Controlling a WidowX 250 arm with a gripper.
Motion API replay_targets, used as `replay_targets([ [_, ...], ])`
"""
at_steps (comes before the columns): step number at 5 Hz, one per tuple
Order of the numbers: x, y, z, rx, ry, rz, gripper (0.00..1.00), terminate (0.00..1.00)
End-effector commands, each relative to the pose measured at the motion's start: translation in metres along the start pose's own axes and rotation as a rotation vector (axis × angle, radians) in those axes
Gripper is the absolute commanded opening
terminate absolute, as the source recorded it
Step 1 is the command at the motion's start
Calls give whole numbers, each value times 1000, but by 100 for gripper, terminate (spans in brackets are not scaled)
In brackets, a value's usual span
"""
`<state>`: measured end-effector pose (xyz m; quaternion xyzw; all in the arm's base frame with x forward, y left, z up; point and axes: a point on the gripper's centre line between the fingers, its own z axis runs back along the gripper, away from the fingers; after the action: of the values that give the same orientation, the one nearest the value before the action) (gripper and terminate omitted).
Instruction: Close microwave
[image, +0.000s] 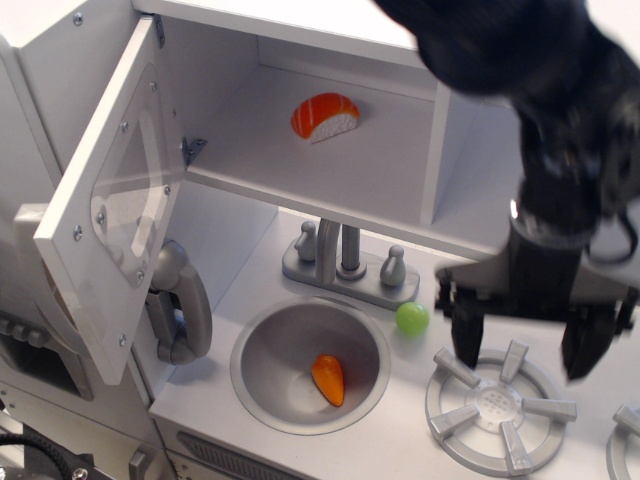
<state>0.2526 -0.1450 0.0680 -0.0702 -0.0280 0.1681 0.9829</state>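
The microwave (300, 150) is the white box compartment at the upper left. Its hinged door (110, 200) with a clear window stands swung wide open to the left, inner face toward me. An orange and white toy sushi piece (325, 117) lies inside on the compartment floor. My gripper (522, 358) hangs at the right, blurred by motion, fingers spread open and empty just above the stove burner (498, 403). It is far right of the door and touches nothing.
A round sink (310, 362) holds an orange toy (329, 379). A grey faucet (348, 262) stands behind it, and a green ball (412, 318) lies beside it. A grey curved handle (180, 305) sits below the open door.
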Motion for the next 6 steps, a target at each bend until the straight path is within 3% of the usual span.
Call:
replay_targets([
  [1, -3, 37, 79, -71, -31, -21, 100, 0],
  [2, -4, 72, 112, -54, -51, -50, 100, 0],
  [3, -7, 116, 130, -47, -81, -54, 100, 0],
  [4, -1, 158, 134, -69, -73, -62, 100, 0],
  [5, 7, 184, 137, -103, -23, -52, 100, 0],
  [6, 15, 205, 134, -87, -52, -23, 100, 0],
])
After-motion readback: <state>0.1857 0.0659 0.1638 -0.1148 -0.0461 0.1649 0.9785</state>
